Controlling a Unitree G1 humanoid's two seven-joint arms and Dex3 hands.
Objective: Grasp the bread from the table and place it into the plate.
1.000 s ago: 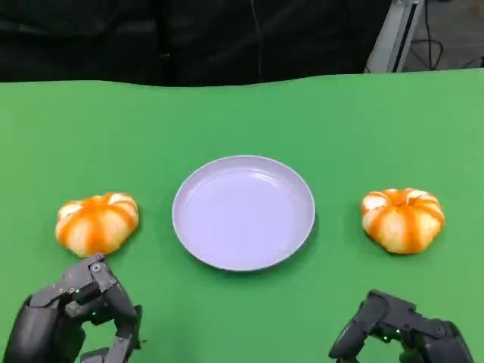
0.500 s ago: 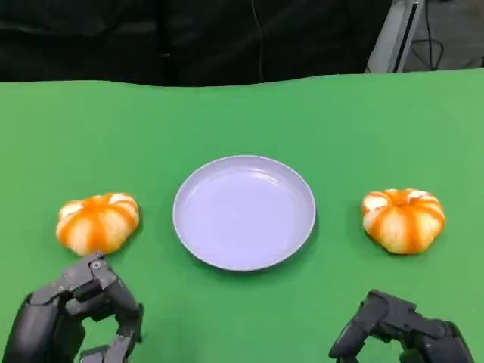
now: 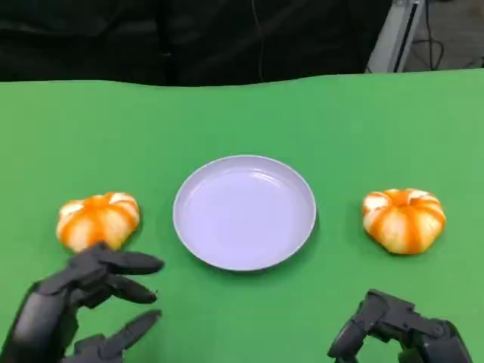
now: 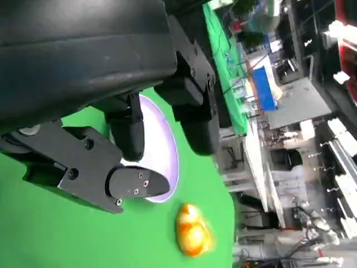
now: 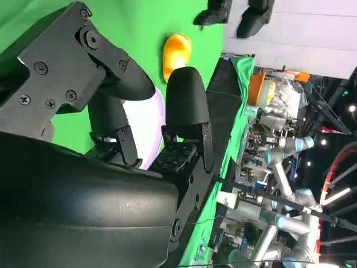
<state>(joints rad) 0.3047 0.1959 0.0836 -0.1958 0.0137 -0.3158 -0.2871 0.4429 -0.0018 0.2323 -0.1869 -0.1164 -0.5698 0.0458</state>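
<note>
Nothing is placed yet: the lavender plate [image 3: 243, 212] sits bare at the centre of the green table [image 3: 242, 113]. One pumpkin-shaped bread [image 3: 97, 221] lies at the plate's nine o'clock, a second bread [image 3: 404, 219] at three o'clock. The left hand [image 3: 79, 310], at seven o'clock, has fingers partly open, holding nothing. The right hand [image 3: 397, 333], at five o'clock, is curled, empty. Grasping, carrying and releasing all remain.

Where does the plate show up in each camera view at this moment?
Head view: the plate lies at the picture's middle, nothing on it.
Left wrist view: a lavender sliver of it shows behind the left hand.
Right wrist view: a lavender patch of it shows past the right hand.
Shared landmark: the green table under it.
</note>
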